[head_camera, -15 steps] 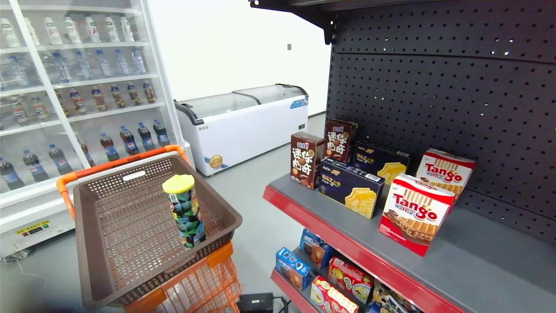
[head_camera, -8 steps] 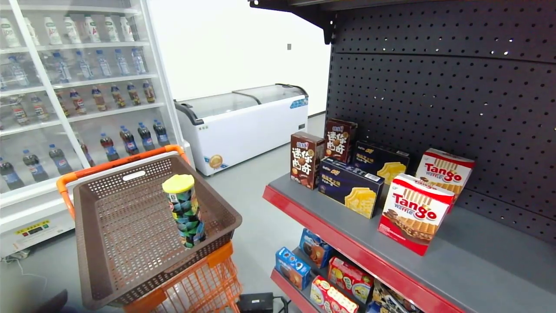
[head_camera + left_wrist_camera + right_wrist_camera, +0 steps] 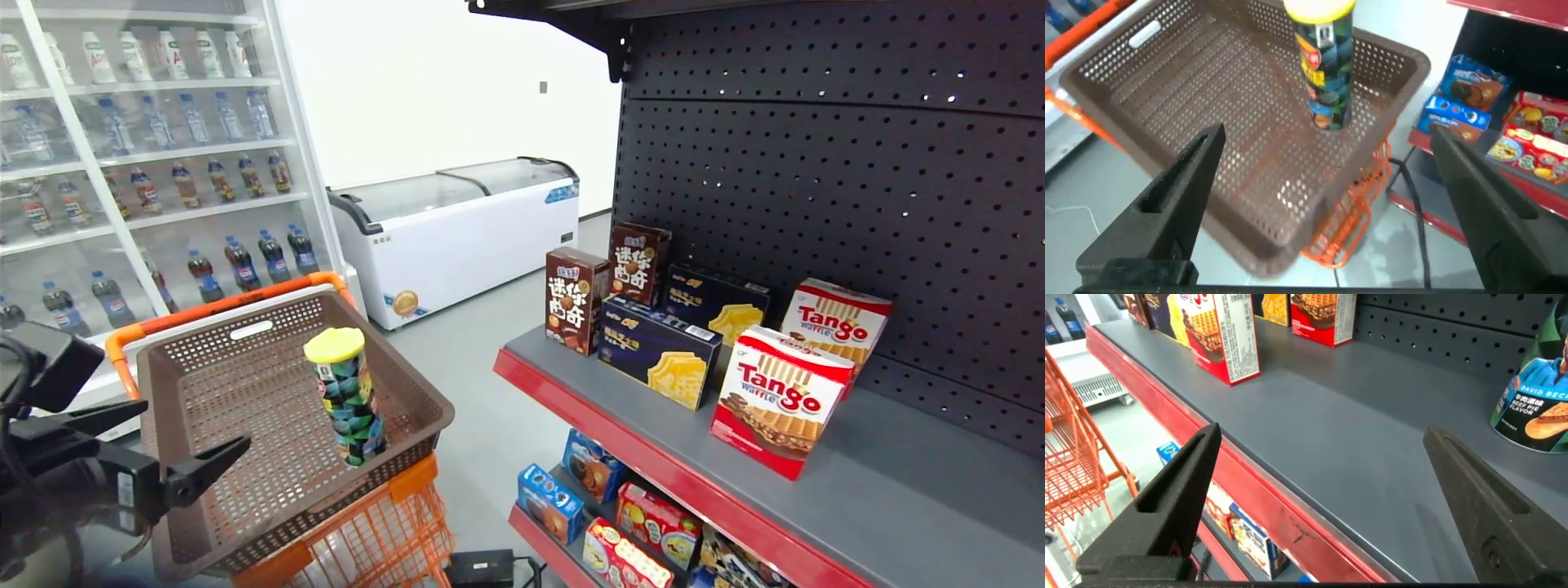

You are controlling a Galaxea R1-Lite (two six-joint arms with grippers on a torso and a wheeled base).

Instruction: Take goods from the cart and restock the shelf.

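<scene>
A patterned canister with a yellow lid point(image 3: 347, 396) stands upright in the brown basket point(image 3: 204, 506) on the orange cart point(image 3: 367, 539). My left gripper point(image 3: 198, 421) is open at the basket's near left rim, short of the canister. The left wrist view looks down on the canister point(image 3: 1324, 65) beyond my open left gripper point(image 3: 1327, 135), with nothing between the fingers. My right gripper point(image 3: 1323, 434) is open above the grey shelf point(image 3: 1355, 433), holding nothing. The shelf point(image 3: 882, 490) has a red front edge.
Brown, dark blue and red-white snack boxes point(image 3: 775, 400) stand along the shelf's back left; bare grey board lies to their right. A green can point(image 3: 1539, 400) stands on the shelf. More goods fill the lower shelf point(image 3: 620, 523). A chest freezer point(image 3: 457, 229) and drinks cooler point(image 3: 147, 163) stand behind.
My left gripper has moved into the head view from the lower left and now sits at the basket's rim. Canister, cart and shelf goods have not moved.
</scene>
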